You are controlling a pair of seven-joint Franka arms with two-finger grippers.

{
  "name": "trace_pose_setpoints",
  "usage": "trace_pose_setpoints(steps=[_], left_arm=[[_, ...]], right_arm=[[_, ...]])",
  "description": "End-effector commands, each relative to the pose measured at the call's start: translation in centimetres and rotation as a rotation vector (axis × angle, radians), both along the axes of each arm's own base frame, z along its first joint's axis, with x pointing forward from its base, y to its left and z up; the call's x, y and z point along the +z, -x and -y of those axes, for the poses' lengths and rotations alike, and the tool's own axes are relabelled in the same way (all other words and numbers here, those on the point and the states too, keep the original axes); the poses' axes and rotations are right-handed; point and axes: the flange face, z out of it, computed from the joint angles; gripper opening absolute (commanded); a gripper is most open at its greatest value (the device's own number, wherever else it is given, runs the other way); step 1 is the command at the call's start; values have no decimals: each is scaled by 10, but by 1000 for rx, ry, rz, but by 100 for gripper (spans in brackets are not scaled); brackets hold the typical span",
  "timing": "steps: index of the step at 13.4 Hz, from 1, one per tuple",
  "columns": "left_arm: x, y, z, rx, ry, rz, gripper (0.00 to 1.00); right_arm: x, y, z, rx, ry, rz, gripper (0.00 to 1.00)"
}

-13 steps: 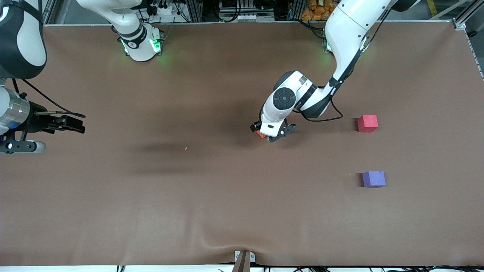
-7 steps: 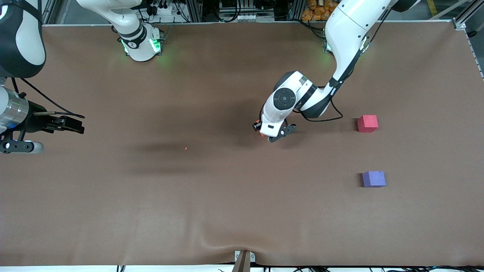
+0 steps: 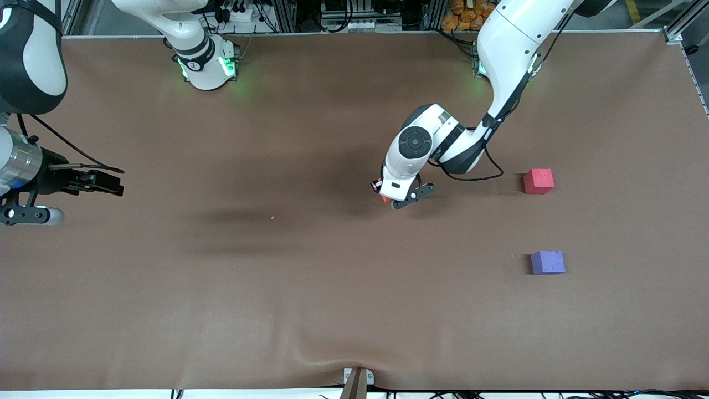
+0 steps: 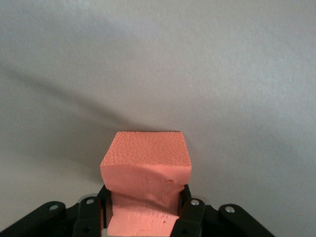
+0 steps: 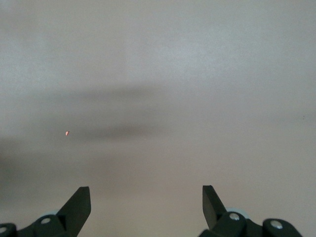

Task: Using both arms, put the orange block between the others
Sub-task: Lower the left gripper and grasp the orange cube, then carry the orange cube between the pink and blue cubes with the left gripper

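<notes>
Brown worktop [image 3: 221, 310] at frame centre: left gripper [image 4: 143, 217] fingers squeeze the orange block [image 4: 145, 170], soft, light foam denting at its sides; right gripper [image 5: 145, 207] waits wide open.

Left arm bent down mid-surface, left claw [image 4: 143, 210] clamped shut, right arm waiting at 9 o'clock, right claw [image 5: 145, 207] spread wide

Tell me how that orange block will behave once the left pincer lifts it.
Probably soft: in the left wrist view the orange block is pinched narrower and creased where the left pincer is shut on it. It looks like foam, so likely light. Its pitted, matte face should resist slipping. Flat sides mean it shouldn't roll when set down.
</notes>
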Motion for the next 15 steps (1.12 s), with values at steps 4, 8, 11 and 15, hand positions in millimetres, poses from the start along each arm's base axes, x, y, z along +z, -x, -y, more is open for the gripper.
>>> trace_pose_setpoints(steps=[4, 8, 11, 15], left_arm=[[29, -28, -41, -60, -49, 21, 0], [41, -54, -84, -116, -123, 48, 0], [56, -80, -130, -192, -125, 54, 0], [74, -114, -192, -312, -104, 77, 0]], right_arm=[[8, 3, -2, -11, 0, 0, 100], [8, 3, -2, -11, 0, 0, 100], [8, 3, -2, -13, 0, 1, 100], [8, 3, -2, -11, 0, 1, 100]])
